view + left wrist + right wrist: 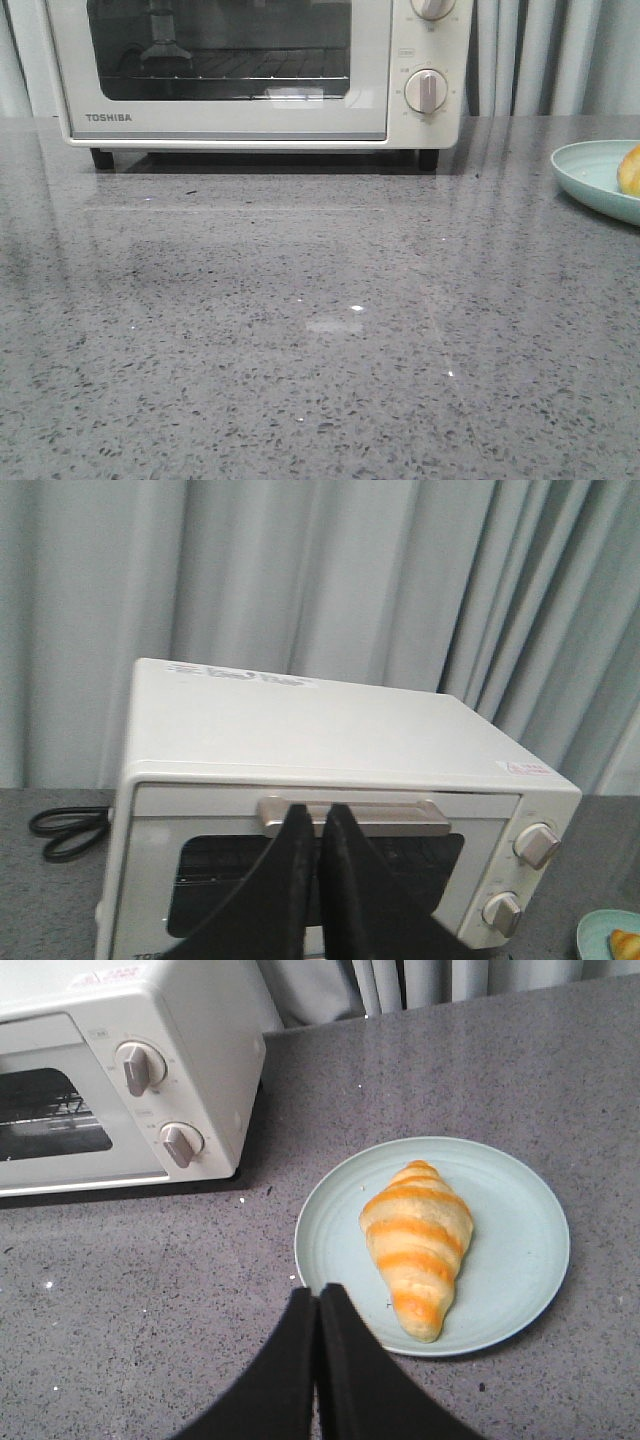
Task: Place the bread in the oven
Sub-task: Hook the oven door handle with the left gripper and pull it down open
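Note:
The bread (415, 1245), a golden roll with orange stripes, lies on a pale green plate (520, 1250); in the front view only its edge (630, 170) shows at the far right. The cream TOSHIBA oven (250, 115) stands at the back of the counter with its glass door closed. My right gripper (317, 1292) is shut and empty, hovering just off the plate's rim, beside the bread. My left gripper (317, 808) is shut with nothing in it, raised in front of the oven's door handle (350, 815). Neither gripper appears in the front view.
Grey speckled countertop (300, 330) stretches in front of the oven. Two round knobs (150, 1100) sit on the oven's right panel. A black power cord (65, 830) coils left of the oven. Grey curtains (300, 580) hang behind.

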Controlling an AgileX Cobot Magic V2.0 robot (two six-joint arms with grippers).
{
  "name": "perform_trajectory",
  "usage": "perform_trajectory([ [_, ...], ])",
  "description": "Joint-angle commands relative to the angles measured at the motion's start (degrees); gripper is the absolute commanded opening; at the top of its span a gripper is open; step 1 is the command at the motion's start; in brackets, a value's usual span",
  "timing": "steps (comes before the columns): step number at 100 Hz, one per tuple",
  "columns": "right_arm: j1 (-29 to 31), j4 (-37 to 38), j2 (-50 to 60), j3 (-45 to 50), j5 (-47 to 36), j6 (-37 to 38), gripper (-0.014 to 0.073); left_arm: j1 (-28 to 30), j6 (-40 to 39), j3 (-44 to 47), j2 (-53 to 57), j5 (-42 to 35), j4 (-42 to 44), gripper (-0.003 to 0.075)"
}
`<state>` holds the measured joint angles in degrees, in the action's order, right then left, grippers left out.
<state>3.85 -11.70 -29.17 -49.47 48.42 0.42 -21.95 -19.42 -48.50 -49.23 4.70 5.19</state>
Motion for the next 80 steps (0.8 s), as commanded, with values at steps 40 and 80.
perform_trajectory([
  [40,0.1,-0.1,-1.1,-2.5,-2.9,-0.7,-0.0052,-1.5,-0.3,-17.3,-22.5,-5.9,0.4,-0.0021],
  [80,0.1,-0.1,-1.1,-2.5,-4.0,-0.7,-0.0052,-2.8,-0.2,-20.6,-31.0,-9.4,2.8,-0.0021],
])
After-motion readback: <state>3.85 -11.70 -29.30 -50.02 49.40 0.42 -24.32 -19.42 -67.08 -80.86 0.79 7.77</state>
